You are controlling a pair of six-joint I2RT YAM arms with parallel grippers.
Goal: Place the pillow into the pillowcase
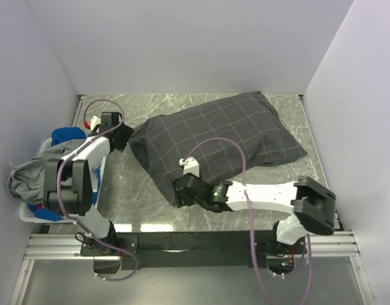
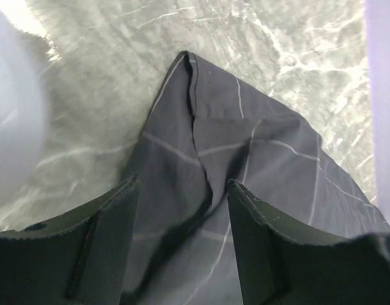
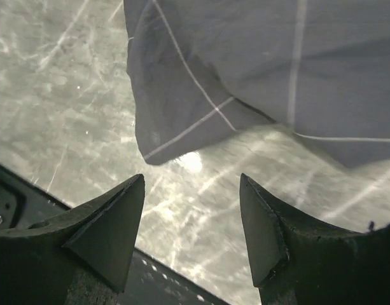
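The dark charcoal pillowcase (image 1: 220,140) with a light grid lies puffed up across the middle of the marble table. No cream-white pillow shows in any view. My left gripper (image 1: 121,136) is open at the case's left end; in the left wrist view (image 2: 183,183) a folded corner of the pillowcase (image 2: 245,152) lies under and between the fingers. My right gripper (image 1: 179,190) is open at the case's near left corner. In the right wrist view (image 3: 192,178) its jaws hang over bare table, just short of the pillowcase corner (image 3: 175,121).
A white bin (image 1: 26,216) at the left edge holds a plain grey garment (image 1: 32,175) and a bright blue cloth (image 1: 67,135). White walls close in the table (image 1: 144,197) on three sides. A black rail (image 1: 201,241) runs along the near edge.
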